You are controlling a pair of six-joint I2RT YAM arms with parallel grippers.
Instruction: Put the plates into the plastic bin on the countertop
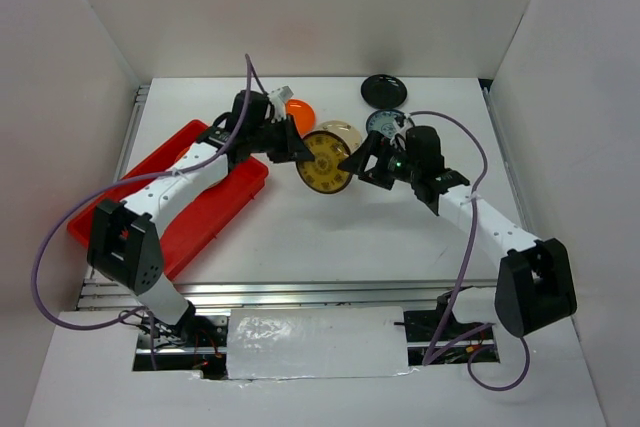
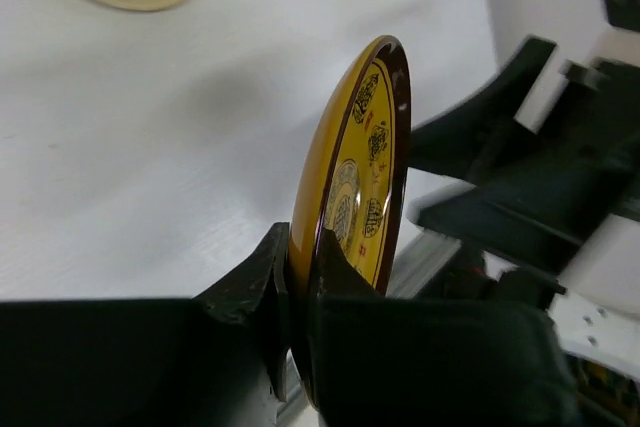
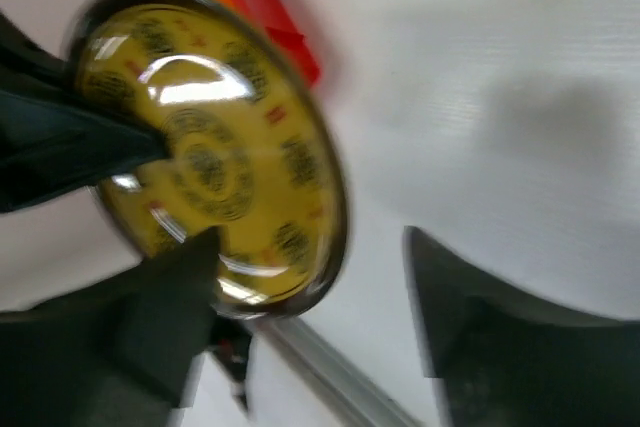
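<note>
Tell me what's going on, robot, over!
Left hand shut on round yellow patterned plate, held on edge. Right hand open, close beside it. Shallow red plastic bin just left of plate; nothing seen in the way.

Yellow patterned plate [image 1: 325, 162] upright on edge, red bin [image 1: 225, 202] at left

plastic bin [image 1: 225, 209]: lying along the left edge of the desk [image 1: 330, 237]
held plate [image 1: 324, 161]: hovering mid-desk, right of the bin
rear plate [image 1: 383, 89]: sitting at the far edge
</note>
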